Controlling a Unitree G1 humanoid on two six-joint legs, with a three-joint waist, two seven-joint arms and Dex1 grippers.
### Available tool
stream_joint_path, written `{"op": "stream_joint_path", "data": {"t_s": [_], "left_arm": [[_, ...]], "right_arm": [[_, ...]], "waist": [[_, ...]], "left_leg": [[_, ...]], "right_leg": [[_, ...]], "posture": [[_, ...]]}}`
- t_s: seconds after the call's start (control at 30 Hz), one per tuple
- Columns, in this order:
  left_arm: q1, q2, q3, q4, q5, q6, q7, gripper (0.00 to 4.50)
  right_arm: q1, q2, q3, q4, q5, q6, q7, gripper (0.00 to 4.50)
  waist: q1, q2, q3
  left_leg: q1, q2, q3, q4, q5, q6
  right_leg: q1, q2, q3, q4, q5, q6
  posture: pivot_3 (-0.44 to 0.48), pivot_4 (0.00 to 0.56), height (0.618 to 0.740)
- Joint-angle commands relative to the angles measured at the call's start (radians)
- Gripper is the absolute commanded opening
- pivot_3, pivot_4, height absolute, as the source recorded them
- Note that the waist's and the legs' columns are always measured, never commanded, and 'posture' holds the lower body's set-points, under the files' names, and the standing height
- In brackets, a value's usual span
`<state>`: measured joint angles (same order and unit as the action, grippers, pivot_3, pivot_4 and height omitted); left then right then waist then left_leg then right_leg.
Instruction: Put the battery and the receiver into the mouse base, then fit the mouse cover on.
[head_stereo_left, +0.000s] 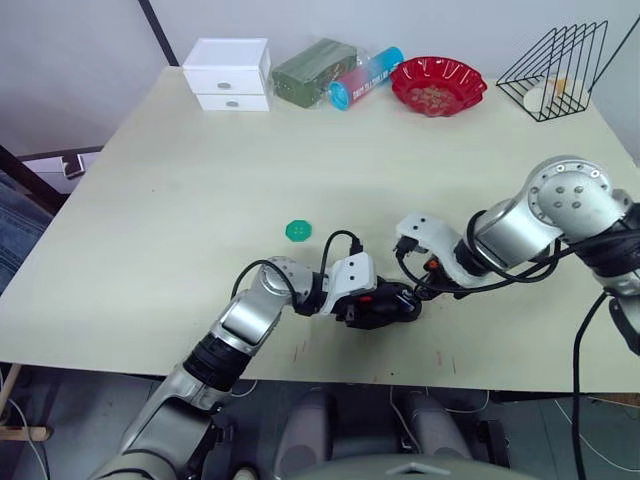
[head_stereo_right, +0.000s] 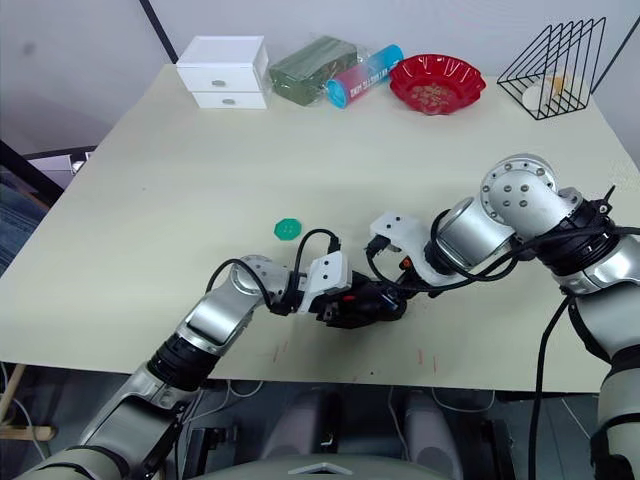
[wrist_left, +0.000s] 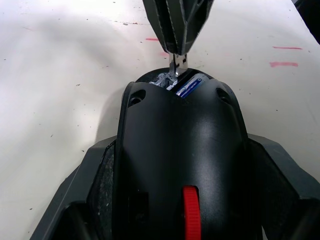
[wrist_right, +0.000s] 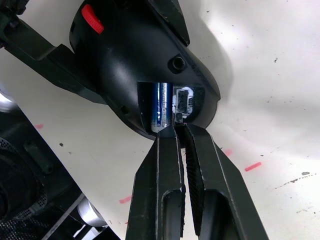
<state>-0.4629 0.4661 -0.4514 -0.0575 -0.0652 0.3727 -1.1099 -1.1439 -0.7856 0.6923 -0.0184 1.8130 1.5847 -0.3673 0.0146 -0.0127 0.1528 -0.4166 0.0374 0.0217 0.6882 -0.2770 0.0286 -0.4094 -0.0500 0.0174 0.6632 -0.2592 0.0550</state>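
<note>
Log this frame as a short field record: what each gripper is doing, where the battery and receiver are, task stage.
left gripper: shut on the mouse base, steadying it on the table
right gripper: shut on the receiver, tips at the base's open bay
battery: seated in the bay
receiver: at its slot beside the battery, not released
stage: cover not fitted

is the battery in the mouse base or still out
In. The battery lies in the open compartment of the mouse base, which the left gripper holds; the right gripper pinches the receiver.
</note>
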Motion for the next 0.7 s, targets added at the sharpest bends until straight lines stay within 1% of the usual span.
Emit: {"op": "stream_joint_path", "data": {"t_s": [0.03, 0.13, 0.27, 0.7], "left_arm": [[0.020, -0.003, -0.044, 0.023, 0.022, 0.001, -0.003, 2.98], [0.026, -0.003, -0.044, 0.023, 0.023, 0.001, 0.000, 2.98], [0.032, -0.001, -0.049, 0.014, 0.024, -0.001, -0.003, 2.98], [0.042, -0.002, -0.049, 0.013, 0.026, -0.006, -0.002, 2.98]], "right_arm": [[-0.033, -0.008, 0.028, 0.010, 0.076, -0.035, -0.062, 0.00], [-0.050, -0.005, 0.057, 0.019, 0.123, -0.065, -0.107, 0.00], [-0.059, 0.005, 0.075, 0.025, 0.135, -0.084, -0.142, 0.00], [-0.064, 0.020, 0.086, 0.035, 0.128, -0.091, -0.179, 0.00]], "waist": [[0.000, 0.000, 0.000], [0.000, 0.000, 0.000], [0.000, 0.000, 0.000], [-0.001, 0.000, 0.000]], "left_leg": [[0.000, 0.000, 0.000, 0.000, 0.000, 0.000], [0.000, 0.000, 0.000, 0.000, 0.000, 0.000], [0.000, 0.000, 0.000, 0.000, 0.000, 0.000], [0.000, 0.001, 0.000, -0.001, 0.000, 0.000]], "right_leg": [[0.000, 0.000, 0.000, 0.000, 0.000, 0.000], [0.000, 0.000, 0.000, 0.000, 0.000, 0.000], [0.000, 0.000, 0.000, 0.000, 0.000, 0.000], [0.000, 0.000, 0.000, 0.000, 0.000, 0.000]], "posture": [[0.000, 0.150, 0.740], [0.000, 0.150, 0.740], [0.000, 0.150, 0.740], [0.000, 0.150, 0.740]]}}
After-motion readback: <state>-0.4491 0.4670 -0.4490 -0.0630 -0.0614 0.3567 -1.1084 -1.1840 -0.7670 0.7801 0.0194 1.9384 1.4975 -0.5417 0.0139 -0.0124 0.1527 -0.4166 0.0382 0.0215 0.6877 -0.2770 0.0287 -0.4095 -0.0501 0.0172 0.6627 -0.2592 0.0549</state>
